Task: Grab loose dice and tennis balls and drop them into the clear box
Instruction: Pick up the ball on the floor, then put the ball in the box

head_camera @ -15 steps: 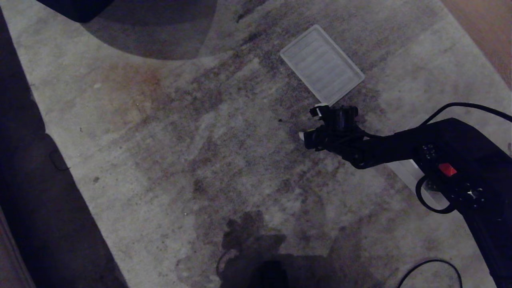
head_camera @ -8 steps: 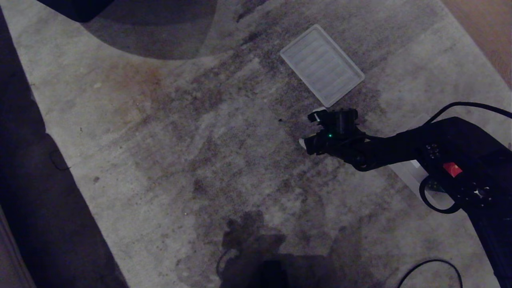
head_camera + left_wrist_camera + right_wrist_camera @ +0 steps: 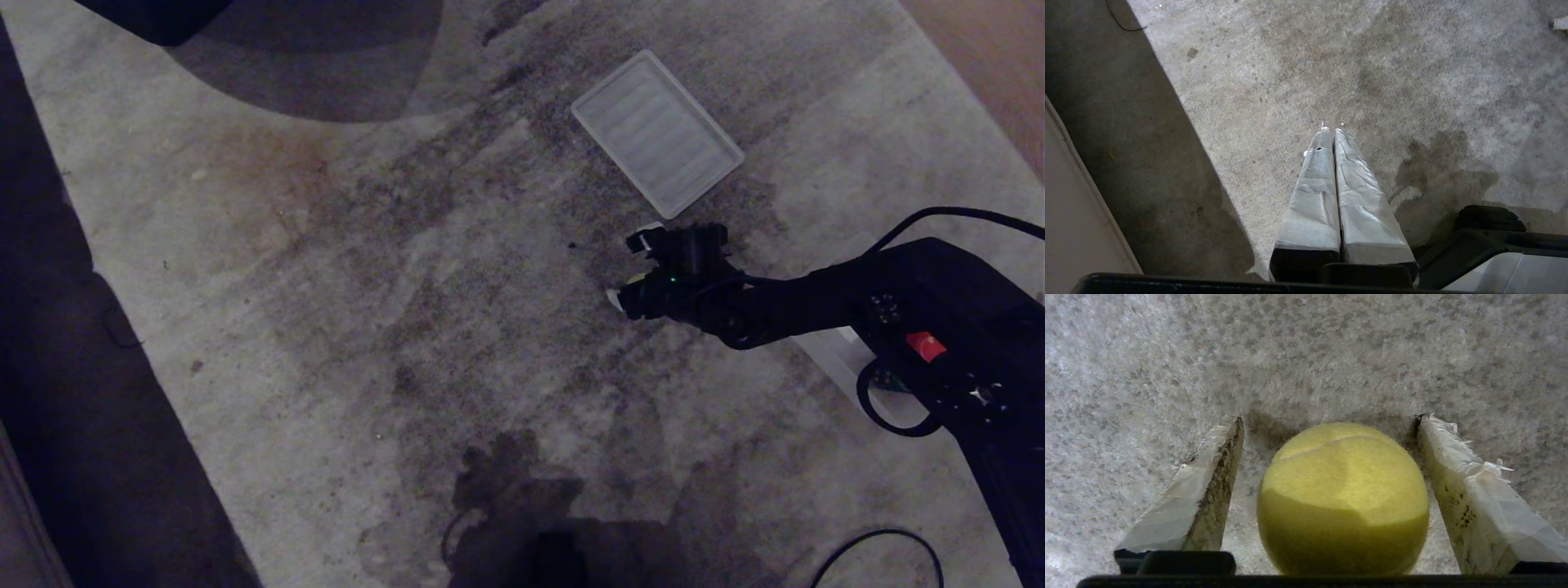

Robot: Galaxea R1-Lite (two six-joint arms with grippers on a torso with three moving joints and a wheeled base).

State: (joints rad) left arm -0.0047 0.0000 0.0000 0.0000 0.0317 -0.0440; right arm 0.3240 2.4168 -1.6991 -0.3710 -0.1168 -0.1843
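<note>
A fuzzy yellow-green tennis ball (image 3: pixel 1343 498) rests on the carpet between the taped fingers (image 3: pixel 1208 490) of my right gripper (image 3: pixel 1329 419). That gripper is open: a strip of carpet shows on one side of the ball, and the other finger stands very close to it. In the head view the right gripper (image 3: pixel 630 265) reaches out low over the carpet just below the ribbed lid and hides the ball. Under the right arm only a pale edge of the clear box (image 3: pixel 829 353) shows. No dice are in view. My left gripper (image 3: pixel 1332 130) hangs parked and shut over bare carpet.
A flat ribbed clear lid (image 3: pixel 657 135) lies on the stained grey carpet (image 3: pixel 367 286) beyond the right gripper. Dark floor borders the carpet on the left. A black cable (image 3: pixel 878 543) loops at the lower right. A dark object (image 3: pixel 155 16) sits at the top left.
The right gripper's fingers have spread wider apart. The hand has shifted slightly nearer to me in the head view. The lid has stayed in place.
</note>
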